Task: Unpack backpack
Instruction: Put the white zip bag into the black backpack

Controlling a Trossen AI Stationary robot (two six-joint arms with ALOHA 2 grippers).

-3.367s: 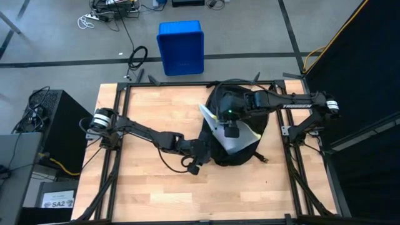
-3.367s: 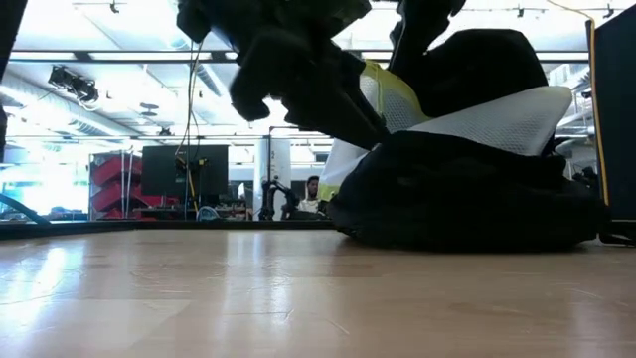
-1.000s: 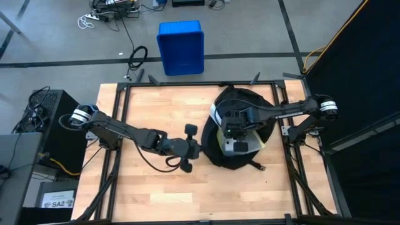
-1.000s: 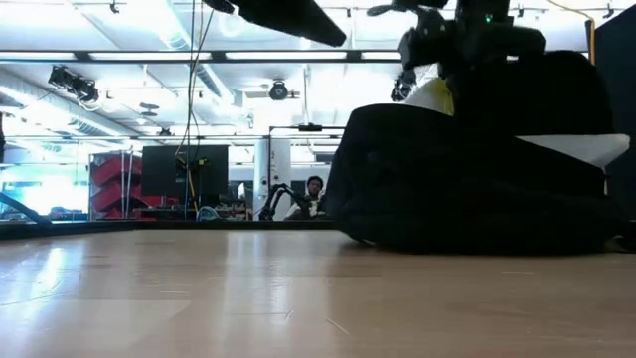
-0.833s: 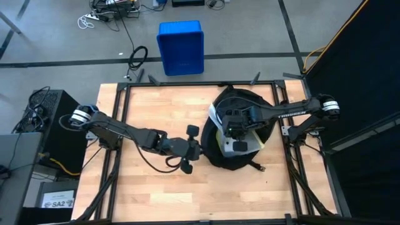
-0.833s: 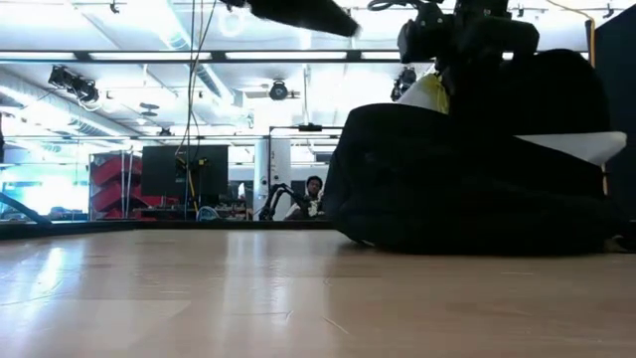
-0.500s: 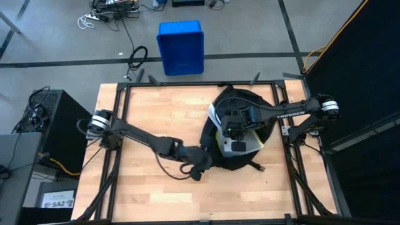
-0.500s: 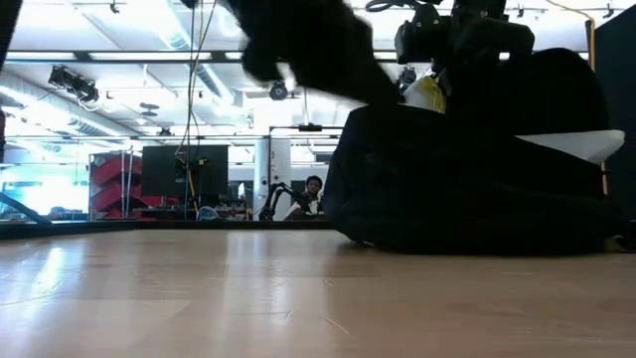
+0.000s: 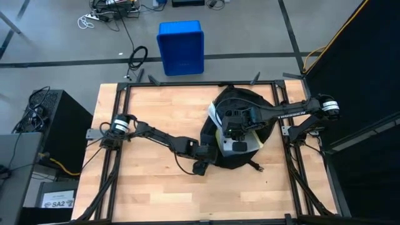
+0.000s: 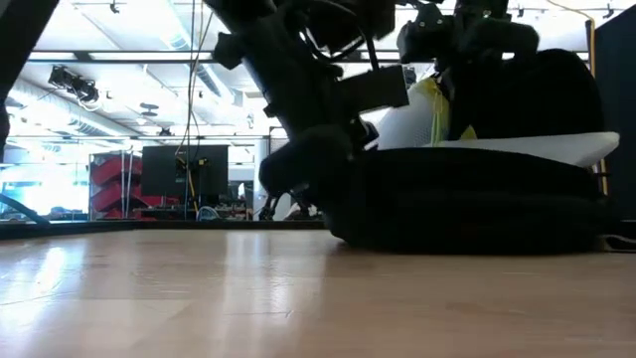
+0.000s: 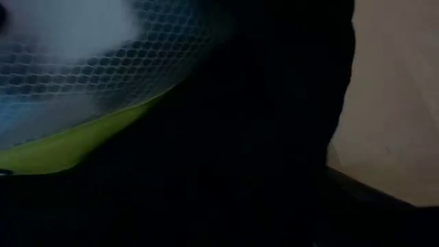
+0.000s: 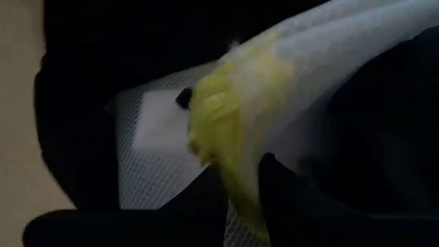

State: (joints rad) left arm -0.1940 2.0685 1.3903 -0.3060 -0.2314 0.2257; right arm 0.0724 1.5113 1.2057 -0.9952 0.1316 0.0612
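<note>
The black backpack [image 9: 242,105] lies on the table's right half, its opening turned up. A white mesh piece [image 12: 161,137] with a yellow edge sticks out of it, and its lower part rests on the backpack's rim [image 10: 556,147]. My right gripper [image 12: 233,202] reaches in from the right and stands over the opening [image 9: 230,129], shut on that piece. My left gripper [image 9: 207,155] is down at the backpack's left near side [image 10: 308,164]. In its own wrist view I see black fabric and the mesh [image 11: 82,55] close up, and bare table at the right; its fingers are hidden. My right gripper pinches the white mesh piece between its two fingers at the yellow edge [image 12: 223,147]. The fingers come from above, pointing steeply down. That end of the piece [image 10: 429,99] is raised above the backpack, and the rest slopes down to the backpack's rim.
A blue plastic bin [image 9: 180,47] stands on the floor beyond the table's far edge. Bare wood [image 9: 144,181] lies to the left of and in front of the backpack. Black frame rails [image 9: 119,187] run along the table's sides.
My left gripper has come down, tipping further downward, and now sits at the backpack's left near side. That side of the backpack has sunk, so the raised white mesh shows in the low view.
</note>
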